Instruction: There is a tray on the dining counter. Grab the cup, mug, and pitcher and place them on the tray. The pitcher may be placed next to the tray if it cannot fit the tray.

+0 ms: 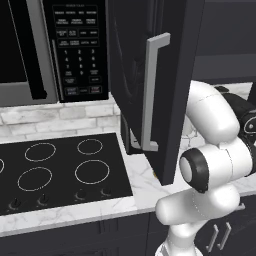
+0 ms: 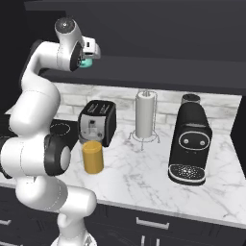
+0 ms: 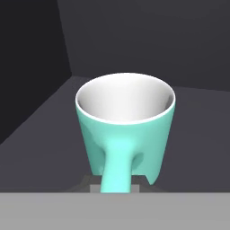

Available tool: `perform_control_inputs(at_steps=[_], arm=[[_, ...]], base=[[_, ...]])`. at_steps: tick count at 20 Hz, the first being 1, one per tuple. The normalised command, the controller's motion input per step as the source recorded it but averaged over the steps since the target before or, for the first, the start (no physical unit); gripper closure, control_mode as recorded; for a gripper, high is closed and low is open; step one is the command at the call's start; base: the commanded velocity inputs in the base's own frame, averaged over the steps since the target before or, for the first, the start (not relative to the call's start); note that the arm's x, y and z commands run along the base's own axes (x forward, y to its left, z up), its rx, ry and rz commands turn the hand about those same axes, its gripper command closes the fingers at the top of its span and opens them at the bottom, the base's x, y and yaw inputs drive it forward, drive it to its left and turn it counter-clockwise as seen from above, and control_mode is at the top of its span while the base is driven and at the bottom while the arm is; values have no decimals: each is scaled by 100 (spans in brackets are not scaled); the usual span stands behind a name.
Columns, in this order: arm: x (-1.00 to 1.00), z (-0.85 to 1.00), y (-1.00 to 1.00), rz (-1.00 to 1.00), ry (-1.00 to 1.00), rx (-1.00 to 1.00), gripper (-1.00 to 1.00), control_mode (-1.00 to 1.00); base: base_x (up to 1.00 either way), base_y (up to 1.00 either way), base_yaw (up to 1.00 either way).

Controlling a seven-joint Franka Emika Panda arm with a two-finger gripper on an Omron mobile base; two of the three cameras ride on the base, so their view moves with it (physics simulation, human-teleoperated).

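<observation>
One glossy teal mug [image 3: 125,130] w/ smooth white inside sits in a dark matte cabinet recess up high, its curved handle clamped in the gripper [image 2: 87,63]. Amber cylindrical cup [image 2: 92,156] stands on the veined marble counter [image 2: 144,178], just in front of the boxy black toaster [image 2: 97,122], near a white paper-towel roll [image 2: 144,115]

Left base view: behind the arm [image 1: 210,165], looking forward and down at the stovetop [image 1: 60,170], microwave [image 1: 50,50] and an open cabinet door [image 1: 150,85]. Right base view: from the other side, over the counter [image 2: 144,178], toaster [image 2: 97,122], coffee machine [image 2: 190,144]. Both share the arm and marble counter. Hand view: very close on the mug [image 3: 126,130], handle toward the lens.
</observation>
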Motion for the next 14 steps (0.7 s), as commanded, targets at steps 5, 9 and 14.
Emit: perform_control_inputs(at_steps=[5, 9, 14], arm=[[-9, 0, -32, 0, 0, 0, 100, -100], [-35, 0, -31, 0, -2, 0, 100, -100], [-73, 0, -22, 0, -1, 0, 100, -100]], base=[[0, 0, 0], [0, 0, 0], [0, 0, 0]])
